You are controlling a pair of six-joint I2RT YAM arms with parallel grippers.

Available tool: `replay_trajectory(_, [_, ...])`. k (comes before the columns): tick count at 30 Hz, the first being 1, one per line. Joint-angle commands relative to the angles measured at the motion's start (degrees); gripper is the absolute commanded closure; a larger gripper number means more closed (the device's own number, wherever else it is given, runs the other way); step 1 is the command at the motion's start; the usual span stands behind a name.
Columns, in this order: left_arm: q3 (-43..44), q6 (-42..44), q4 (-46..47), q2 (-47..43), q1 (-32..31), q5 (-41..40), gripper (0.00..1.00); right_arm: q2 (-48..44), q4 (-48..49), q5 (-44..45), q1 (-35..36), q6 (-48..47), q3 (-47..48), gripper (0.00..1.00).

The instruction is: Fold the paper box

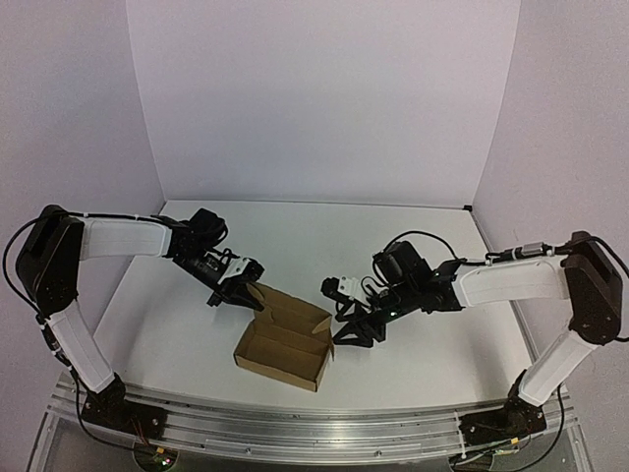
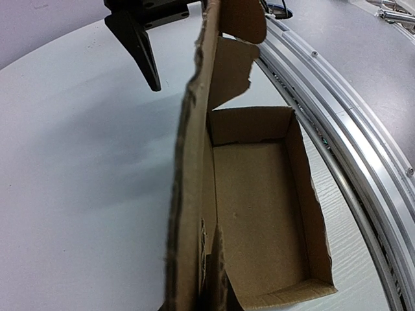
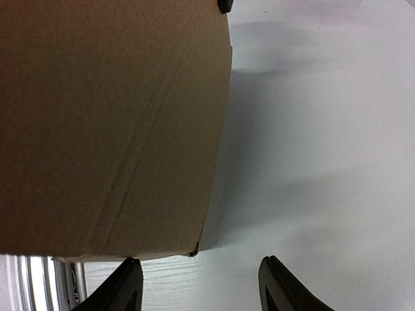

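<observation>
The paper box (image 1: 285, 346) is an open brown cardboard tray near the table's front middle, with its lid flap (image 1: 295, 307) standing up along the far side. My left gripper (image 1: 246, 292) is at the flap's left end. In the left wrist view the flap's edge (image 2: 191, 162) runs straight down between my jaws, which look shut on it, and the tray's inside (image 2: 259, 194) lies to the right. My right gripper (image 1: 352, 332) is open at the box's right end. In the right wrist view (image 3: 201, 285) it is empty, with the box's outer wall (image 3: 110, 123) just ahead of its left finger (image 3: 126, 288).
An aluminium rail (image 1: 295, 421) runs along the table's near edge, close to the box's front; it also shows in the left wrist view (image 2: 353, 129). White walls (image 1: 324, 98) close off the back and both sides. A finger of the right gripper (image 2: 139, 45) shows beyond the flap.
</observation>
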Motion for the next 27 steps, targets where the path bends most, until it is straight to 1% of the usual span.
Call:
replay_trajectory(1, [1.4, -1.9, -1.4, 0.2, -0.3, -0.5, 1.00, 2.8, 7.6, -1.6, 1.0, 3.4, 3.3, 0.38])
replay_trajectory(5, [1.0, -5.5, 0.0, -0.1, -0.3, -0.4, 1.00, 4.2, 8.1, -3.2, 1.6, 4.2, 5.1, 0.38])
replay_trajectory(9, [0.2, -5.7, 0.1, -0.5, -0.3, -0.6, 1.00, 5.1, 8.9, -3.4, 2.8, 5.7, 5.0, 0.38])
replay_trajectory(12, [-0.1, -5.1, -0.5, -0.6, -0.3, -0.4, 1.00, 6.2, 10.3, -1.1, 4.3, 6.4, 4.8, 0.41])
replay_trajectory(14, [-0.2, -4.3, -0.8, -0.7, -0.3, -0.4, 1.00, 6.5, 12.4, 0.4, 4.5, 7.2, 4.2, 0.49])
replay_trajectory(17, [-0.4, -4.1, -1.2, -0.8, -0.3, -0.2, 1.00, 6.6, 14.3, 1.8, 4.7, 7.7, 3.9, 0.64])
replay_trajectory(22, [-1.4, -4.1, -1.6, -1.5, -0.3, 0.1, 1.00, 6.0, 15.1, 3.6, 5.0, 6.6, 3.7, 0.81])
replay_trajectory(27, [-2.2, -1.9, -2.7, -2.1, 0.2, -0.4, 1.00, 4.3, 16.3, 6.6, 5.0, 6.3, 1.1, 0.99])
